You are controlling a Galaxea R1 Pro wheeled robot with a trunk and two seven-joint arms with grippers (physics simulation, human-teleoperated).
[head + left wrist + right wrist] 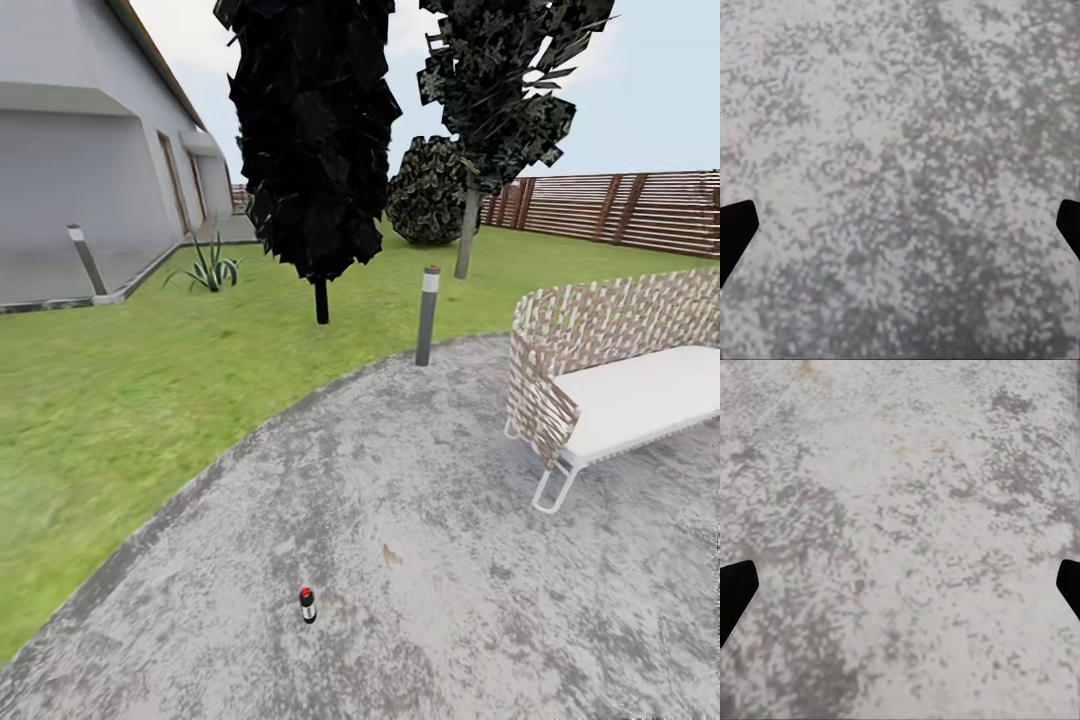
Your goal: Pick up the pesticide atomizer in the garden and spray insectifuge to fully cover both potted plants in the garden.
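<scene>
the pesticide atomizer [308, 605] stands upright on the round grey patio [450, 560], low in my head view and a little left of centre, well apart from everything else. from here it reads as a small dark bottle with a pale band and a red-topped cap; too small to make out a trigger. i'd judge it light, rigid and smooth-sided, so easy to knock over and likely to slip if pinched near the cap. the dark body below the head looks the place to take it, squarely, from the side.

outward from it: the wicker bench [610, 385] sits to the right on the paving, a grey post [428, 315] stands at the patio's far edge, and the lawn [130, 400] runs off left toward the house [80, 150]. one spiky green plant [208, 268] grows by the house path, past the dark tree [315, 140]; i can't tell whether it's one of the potted plants.

the left gripper [900, 225] and right gripper [900, 585] both hang over bare paving, finger tips spread wide at the frame edges, nothing between them.
</scene>
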